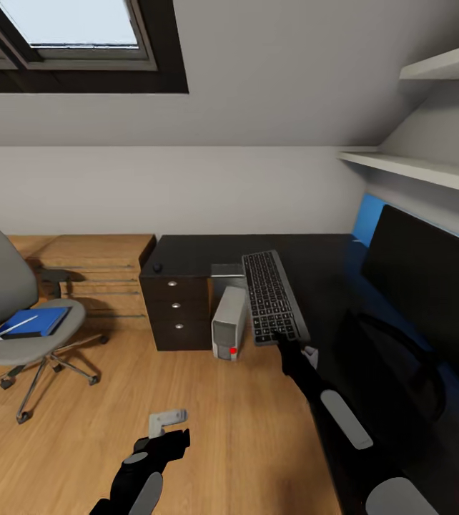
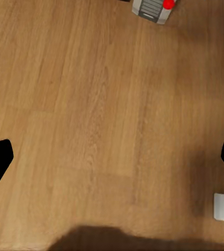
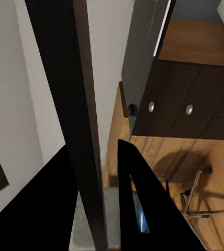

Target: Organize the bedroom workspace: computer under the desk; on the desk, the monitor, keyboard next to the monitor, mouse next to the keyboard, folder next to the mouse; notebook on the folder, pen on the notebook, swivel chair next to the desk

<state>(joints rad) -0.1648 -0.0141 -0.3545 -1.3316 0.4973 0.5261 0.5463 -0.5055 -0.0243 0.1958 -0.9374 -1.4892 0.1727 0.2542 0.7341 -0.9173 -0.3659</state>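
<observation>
Both right hand (image 1: 292, 348) fingers clamp the keyboard (image 1: 273, 297).

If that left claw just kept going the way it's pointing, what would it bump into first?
Most likely the bare wood floor. The left gripper points straight down at it with its fingers spread wide, and nothing lies between them. The computer sits well off that line, at the edge of the wrist view.

My right claw (image 1: 287, 342) is clamped on the keyboard's (image 1: 272, 297) near edge; my left claw (image 1: 166, 422) hangs low, fingers spread
</observation>
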